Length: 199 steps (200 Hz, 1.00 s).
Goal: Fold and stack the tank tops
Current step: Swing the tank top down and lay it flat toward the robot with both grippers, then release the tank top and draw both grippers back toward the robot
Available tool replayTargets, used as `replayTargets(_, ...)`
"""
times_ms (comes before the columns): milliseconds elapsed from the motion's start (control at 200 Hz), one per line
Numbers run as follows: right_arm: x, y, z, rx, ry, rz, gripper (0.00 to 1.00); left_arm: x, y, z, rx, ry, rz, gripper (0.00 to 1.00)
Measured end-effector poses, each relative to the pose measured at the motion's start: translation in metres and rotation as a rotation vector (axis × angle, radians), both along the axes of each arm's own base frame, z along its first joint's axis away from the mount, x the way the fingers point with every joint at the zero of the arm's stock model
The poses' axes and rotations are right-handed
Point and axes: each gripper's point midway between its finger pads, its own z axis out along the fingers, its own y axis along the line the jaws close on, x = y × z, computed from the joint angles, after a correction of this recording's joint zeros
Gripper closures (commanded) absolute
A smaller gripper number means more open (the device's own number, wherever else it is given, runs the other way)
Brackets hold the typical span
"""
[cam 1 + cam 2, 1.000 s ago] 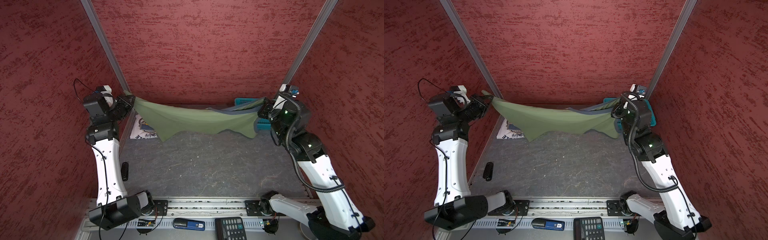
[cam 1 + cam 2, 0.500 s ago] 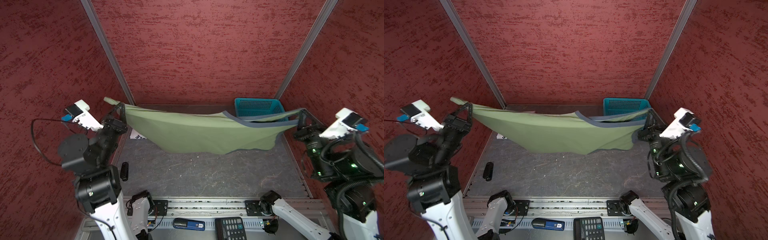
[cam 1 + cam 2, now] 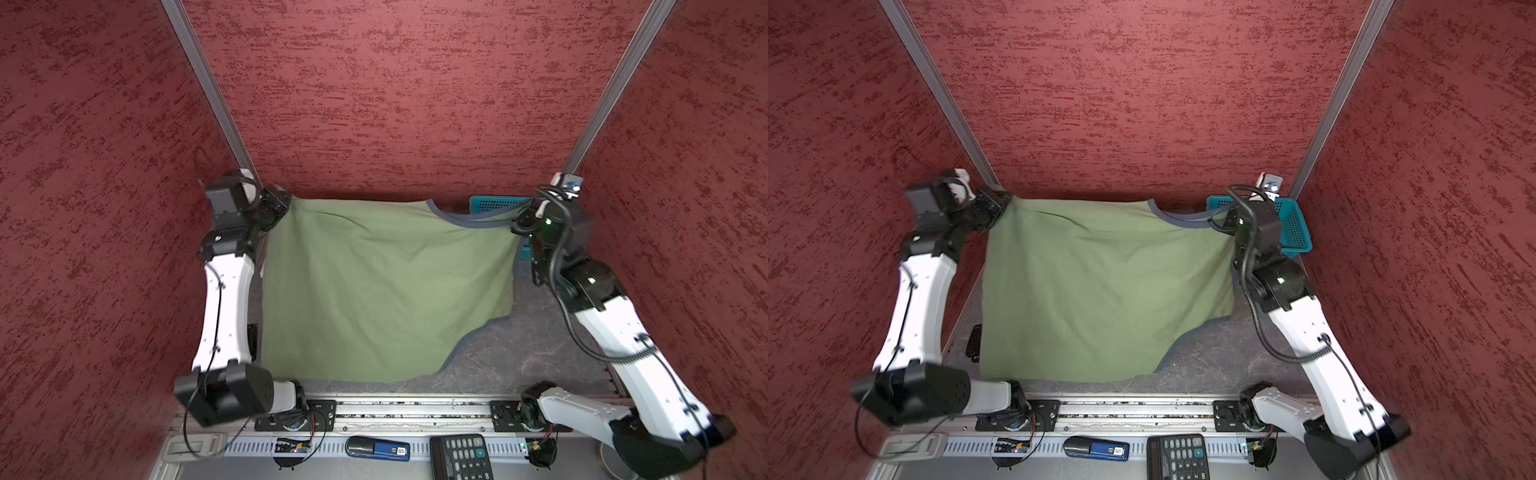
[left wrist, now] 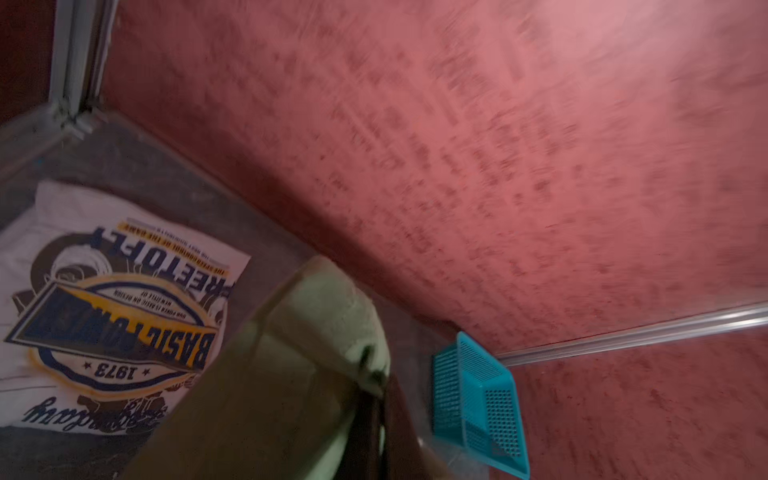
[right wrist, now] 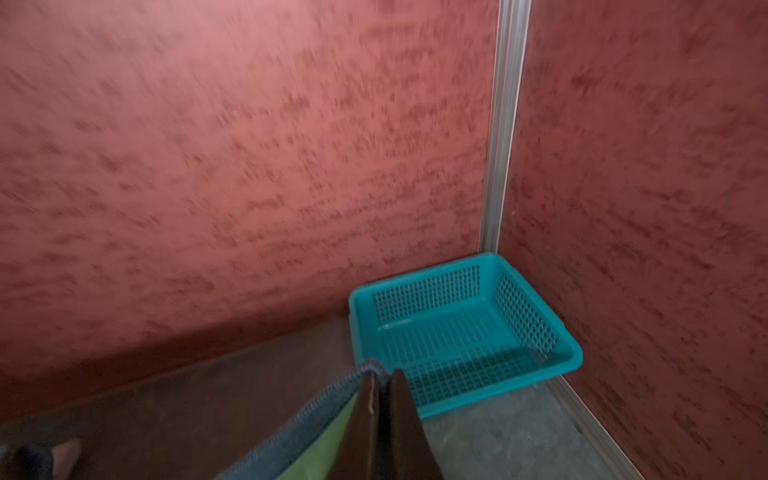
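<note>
Red textured walls [image 3: 395, 104] box in a grey table [image 3: 540, 345]. The green tank top [image 3: 374, 282] stretches across it between the arms. The left gripper [image 3: 280, 206] is clamped on one far corner and the right gripper [image 3: 520, 220] on the grey-trimmed strap. The white tank top [image 4: 104, 299] lies flat in the far left corner, and a teal basket [image 3: 1293, 224] sits far right.

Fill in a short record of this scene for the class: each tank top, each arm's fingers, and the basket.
green tank top: spread wide over the table, held at both far ends
white tank top: folded, print up, near back left corner
left fingers: shut on green tank top
right fingers: shut on green tank top, at its grey trim
teal basket: back right corner, nothing inside
</note>
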Motion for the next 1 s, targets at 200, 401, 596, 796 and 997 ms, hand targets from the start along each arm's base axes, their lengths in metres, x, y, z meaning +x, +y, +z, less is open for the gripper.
replayTargets(200, 0.089, 0.015, -0.162, 0.026, 0.379, 0.063, 0.55, 0.062, 0.007, -0.168, 0.002, 0.391, 0.024, 0.54)
replayTargets(401, 0.143, 0.018, -0.247, 0.047, 0.578, 0.066, 0.26, 0.108, 0.017, -0.195, 0.118, 0.474, 0.061, 0.28)
replayTargets(596, 0.127, 0.017, -0.217, 0.083, 0.532, 0.100, 0.26, 0.072, 0.020, -0.140, 0.209, 0.427, 0.122, 0.23)
replayTargets(796, 0.051, 0.014, -0.199, 0.156, 0.484, 0.147, 0.29, -0.037, 0.012, -0.114, 0.191, 0.360, 0.161, 0.22)
replayTargets(997, -0.016, -0.007, -0.259, 0.287, 0.585, 0.117, 0.37, -0.127, 0.000, -0.172, 0.137, 0.432, 0.167, 0.23)
